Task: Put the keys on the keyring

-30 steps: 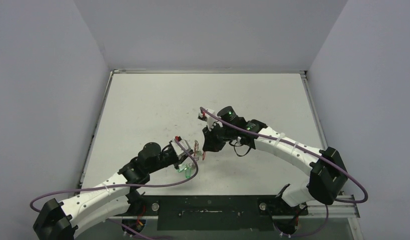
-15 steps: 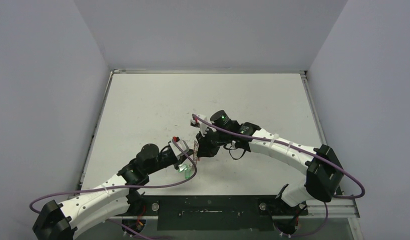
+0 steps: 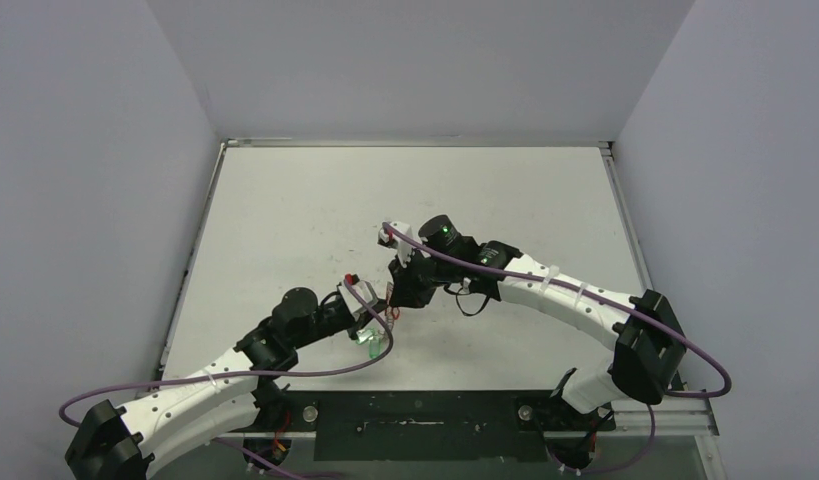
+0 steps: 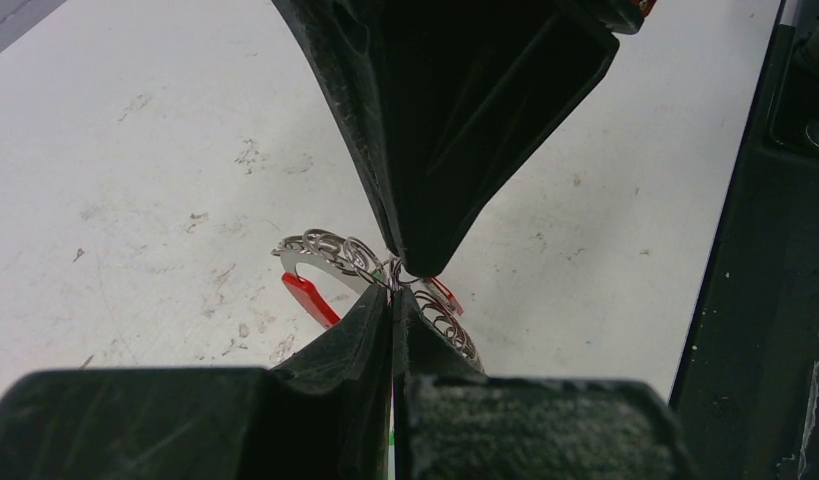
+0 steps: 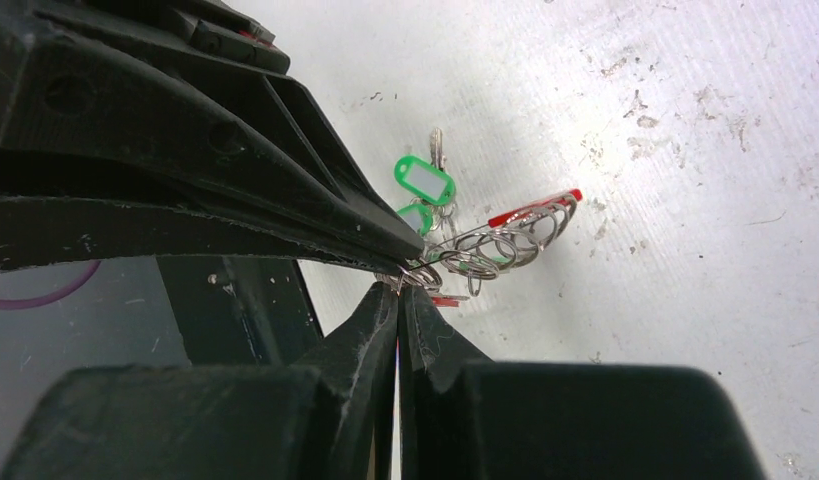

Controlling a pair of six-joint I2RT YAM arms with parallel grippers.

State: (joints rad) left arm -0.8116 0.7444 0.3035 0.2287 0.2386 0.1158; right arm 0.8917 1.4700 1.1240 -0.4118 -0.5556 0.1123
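Observation:
My left gripper [image 3: 382,316] is shut on the keyring [image 4: 325,247], whose silvery loops and red arc [image 4: 309,298] stick out past its fingertips a little above the table. Two green-tagged keys [image 5: 425,184] hang from the ring, below the left gripper in the top view. My right gripper [image 3: 394,299] is shut on the red-tagged key [image 5: 446,300]; only a sliver of its red tag shows beside the fingers. The two grippers meet tip to tip at the ring's loops [image 5: 505,236], the right gripper [image 4: 400,266] coming in from above in the left wrist view.
The white table [image 3: 285,220] is scuffed and bare around the grippers. A black rail [image 3: 415,410] runs along the near edge, close in front of the left gripper and the hanging keys. Grey walls stand at the left, right and back.
The right gripper has moved left and slightly nearer, carrying the red-tagged key up to the left gripper's tips. The left arm has hardly moved.

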